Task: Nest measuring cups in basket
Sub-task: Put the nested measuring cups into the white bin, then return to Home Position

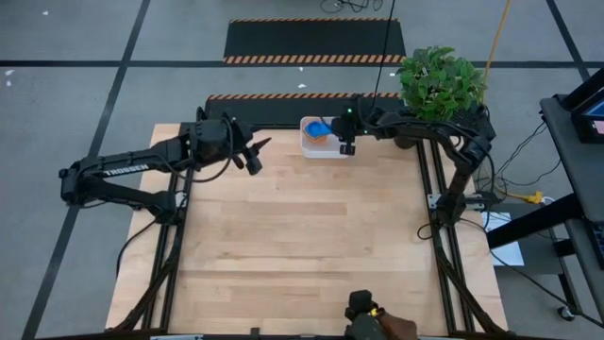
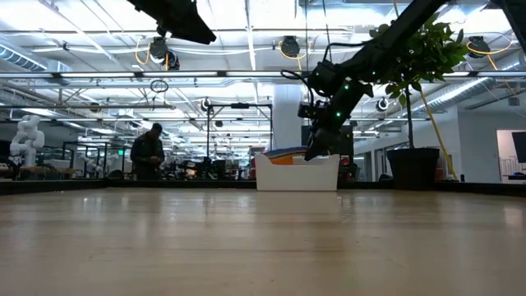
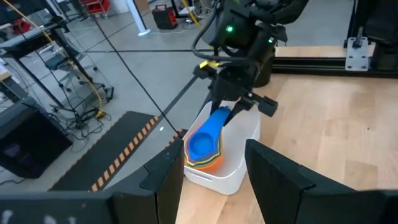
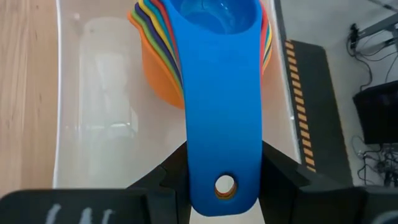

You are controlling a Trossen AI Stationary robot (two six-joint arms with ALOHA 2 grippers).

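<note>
- Measuring cups (image 4: 205, 56) nested in white basket (image 3: 239, 168), far desk (image 1: 302, 246) edge.
- R gripper (image 4: 225, 167) clamps dark blue cup (image 3: 206, 138) handle.
- L gripper (image 1: 253, 156) half-open, empty, nearby.

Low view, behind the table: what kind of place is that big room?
Probably a robot lab or workshop. A long hall with ceiling pipes, a white robot figure, and a person at benches beyond the wooden table.

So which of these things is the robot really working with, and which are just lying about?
Part of the job:
- blue measuring cup, gripped by the right gripper
- nested cups
- white basket

Just there:
- potted plant
- left gripper, off to the side, open
- person in the background
</note>
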